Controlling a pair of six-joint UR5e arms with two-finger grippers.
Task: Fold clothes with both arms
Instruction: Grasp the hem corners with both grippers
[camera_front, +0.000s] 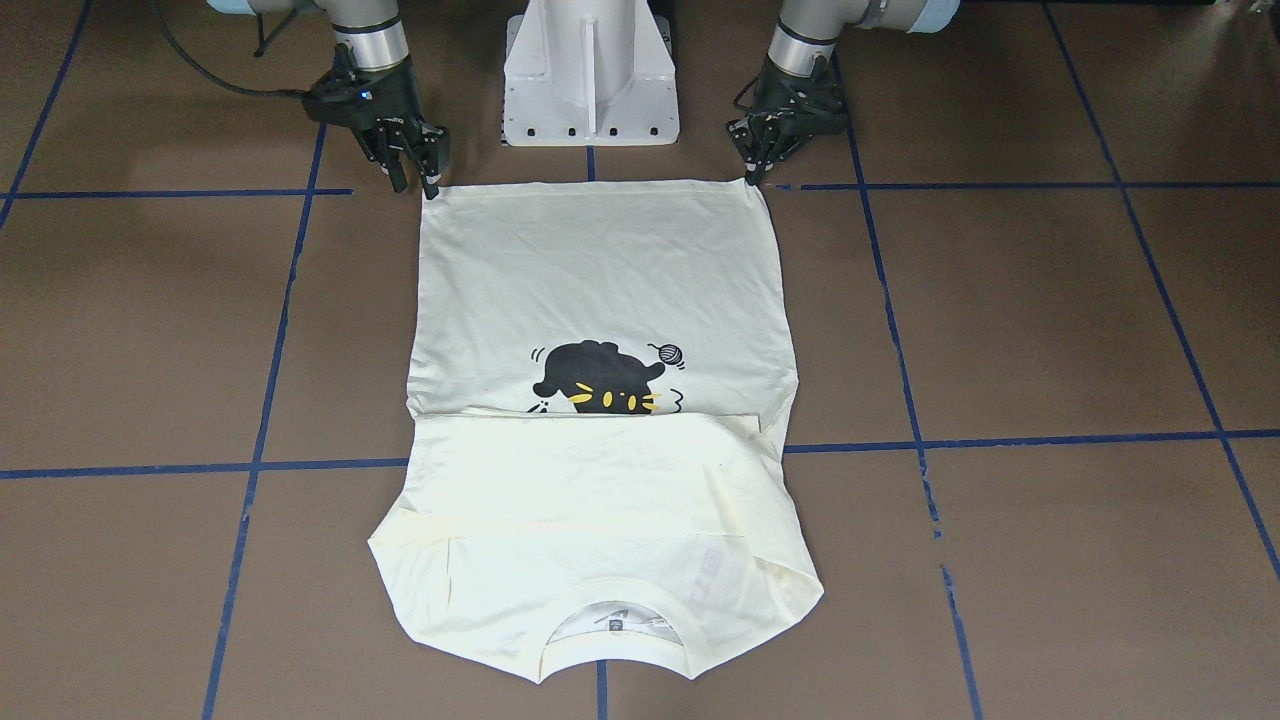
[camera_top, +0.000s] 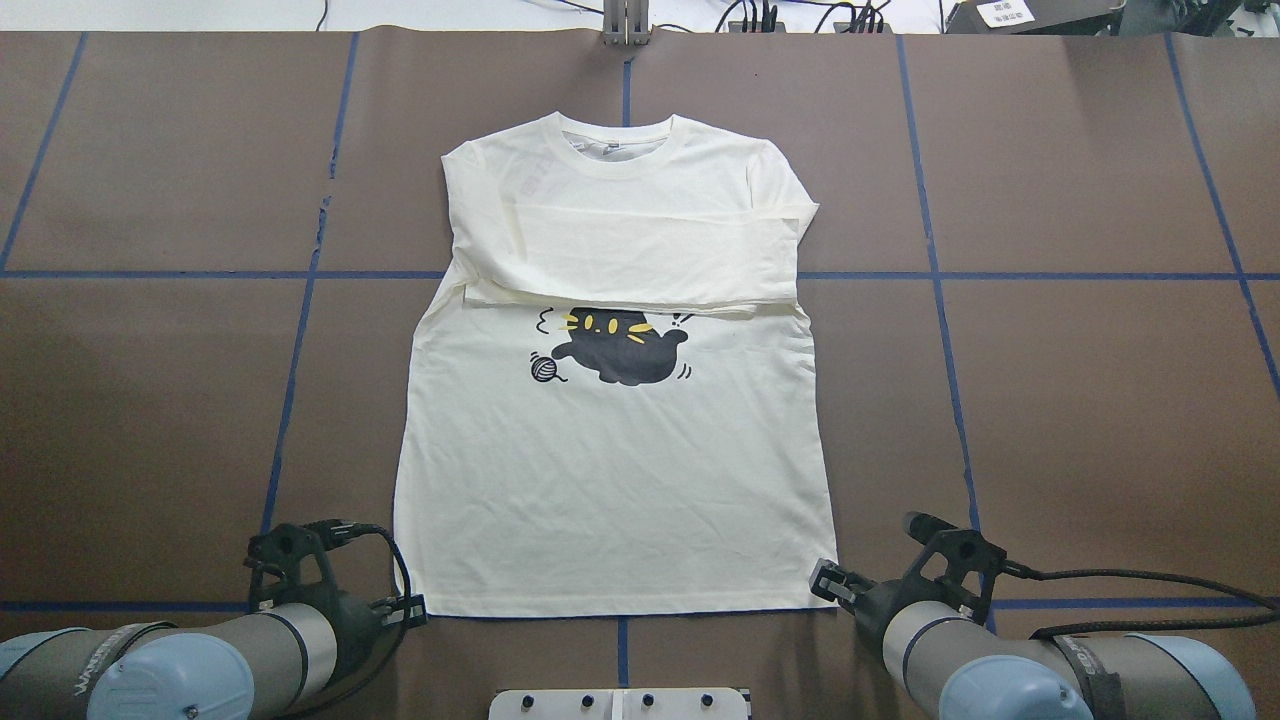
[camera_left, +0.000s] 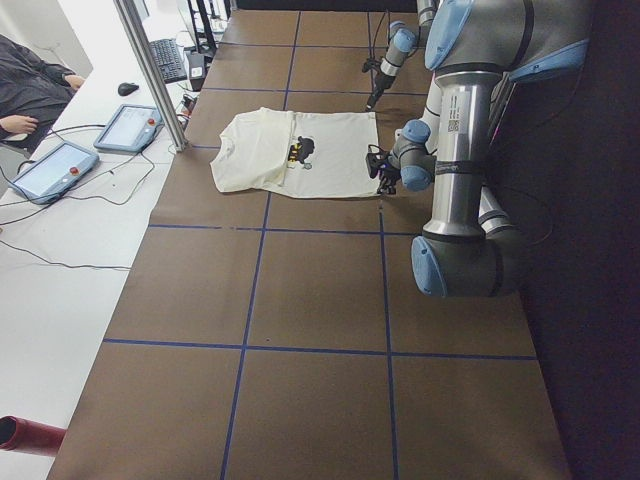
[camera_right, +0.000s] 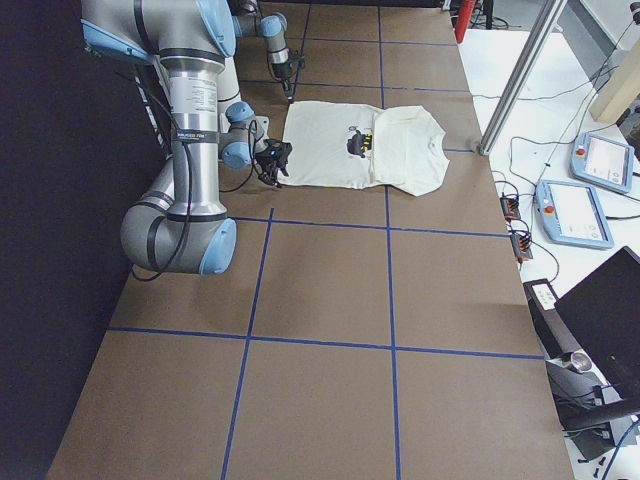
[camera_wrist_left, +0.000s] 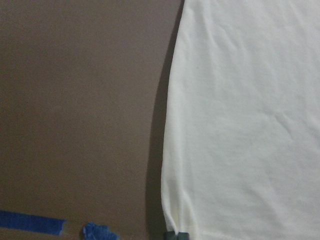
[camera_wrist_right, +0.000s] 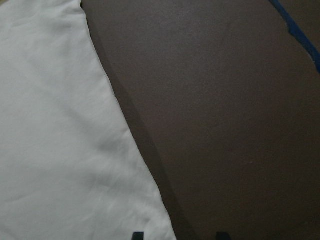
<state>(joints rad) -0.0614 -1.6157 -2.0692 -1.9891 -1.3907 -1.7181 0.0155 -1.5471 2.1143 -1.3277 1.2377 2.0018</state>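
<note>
Left gripper (camera_front: 752, 172) is seen at the hem corner of the shirt (camera_top: 610, 480) just to one side of the white pedestal (camera_front: 590, 80). Its jaws appear to be drawn together on that corner: in the left wrist view a single dark tip is shown at the very edge of the cloth. Right gripper (camera_front: 418, 182) is found at the other hem corner, on the opposite side of the pedestal, with its jaws parted. In its wrist view two tips are shown well apart, one over the cloth and one over the bare table (camera_top: 150, 400), so nothing is gripped there yet.

The shirt is laid flat, print up, straight out from the pedestal, with the hem nearest it and the collar (camera_top: 615, 150) farthest. The sleeves (camera_top: 640, 250) are laid across the chest, between the collar and the cat print (camera_top: 620, 350), part of which is covered by them.

This arrangement is judged to serve a lengthwise fold. With the sleeves tucked in, a narrow rectangle is left, and the hem corners are the natural places to be pinched so that the near edge can be lifted evenly and carried away from the pedestal toward the collar. A matched grip is thought to be needed first, since a one-sided lift would skew the cloth.
</note>
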